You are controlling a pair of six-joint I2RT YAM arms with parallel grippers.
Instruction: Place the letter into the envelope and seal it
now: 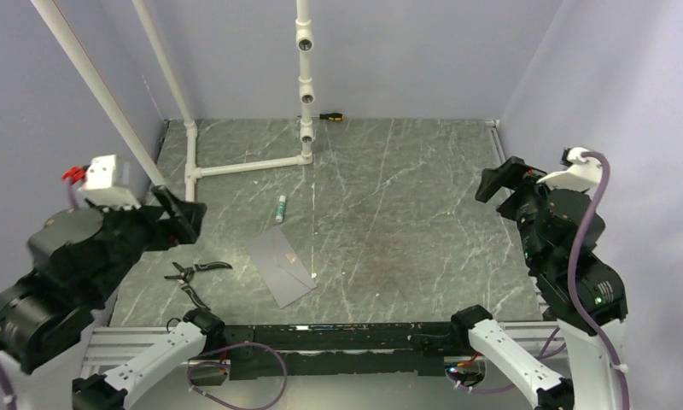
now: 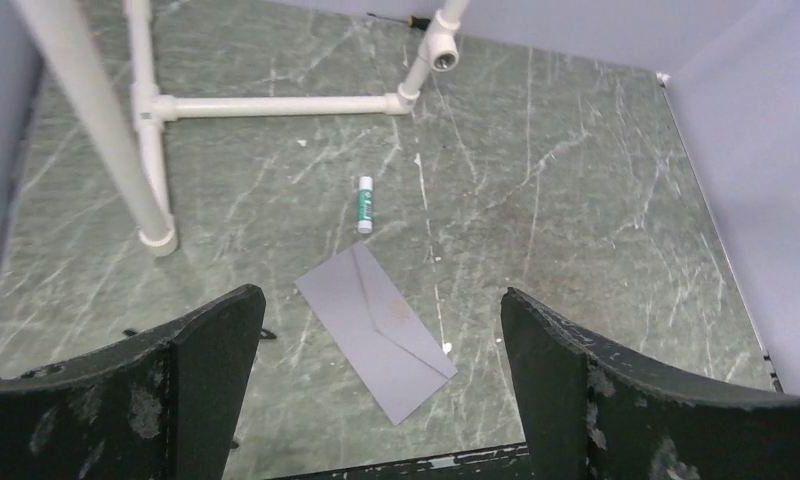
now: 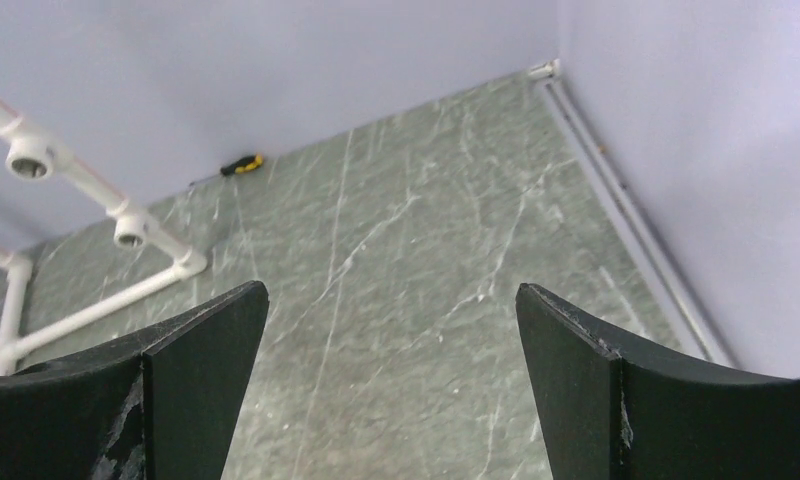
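From above, my landmark is the white pipe frame [image 1: 244,166] on the table [image 1: 406,222]. The envelope [image 1: 280,266] lies flat on the near side of the frame, well apart from it, flap side up and askew. The glue stick [image 1: 280,207] lies between frame and envelope. The pliers [image 1: 195,272] sit nearer me than the frame's left end. The screwdriver [image 1: 329,115] lies behind the frame at the back wall. My left gripper [image 1: 183,215] hangs near the frame's left end, and my right gripper [image 1: 499,181] is far to the frame's right.

From my left wrist, the fingers [image 2: 206,390] stand spread wide and hold nothing. The envelope shows between them, on the near side of the frame, flap folded down, a faint brownish mark at its tip.

From my right wrist, the fingers [image 3: 206,380] are likewise wide apart and empty, over bare table to the right of the frame.
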